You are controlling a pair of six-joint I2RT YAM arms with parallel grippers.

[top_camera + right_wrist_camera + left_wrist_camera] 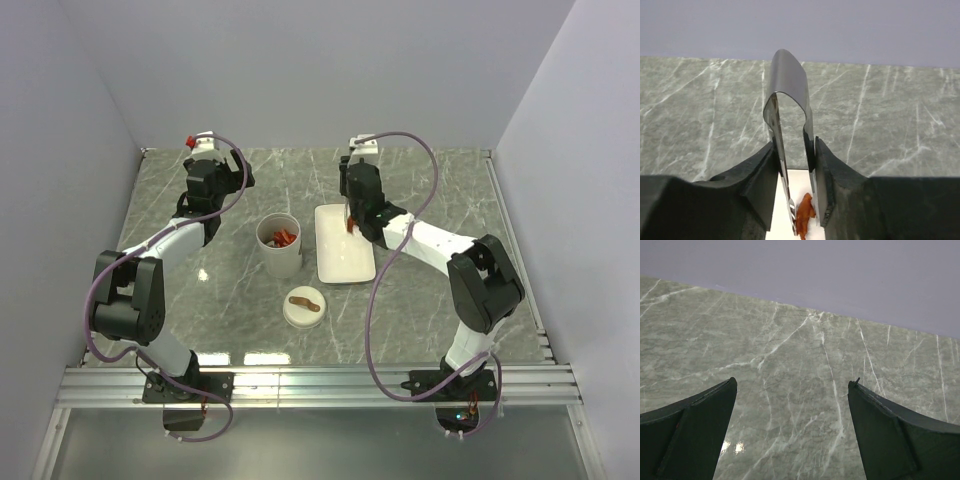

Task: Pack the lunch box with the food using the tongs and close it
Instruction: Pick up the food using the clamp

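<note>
Right gripper [796, 165] clamps the springy tongs [787, 75] onto a soft, slippery sausage bit [804, 216] at the plate's [345, 265] far edge (pinch mid-body, gently), lunch box [281, 255] mid-desk alongside, left gripper [792, 384] gaping idle.

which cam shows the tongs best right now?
Right wrist: the tongs sit clamped in the right gripper, joined end and arms both clear, with an orange food piece between their tips over the plate. Top external: the right arm hides nearly all of them. Left wrist: not in view.
</note>
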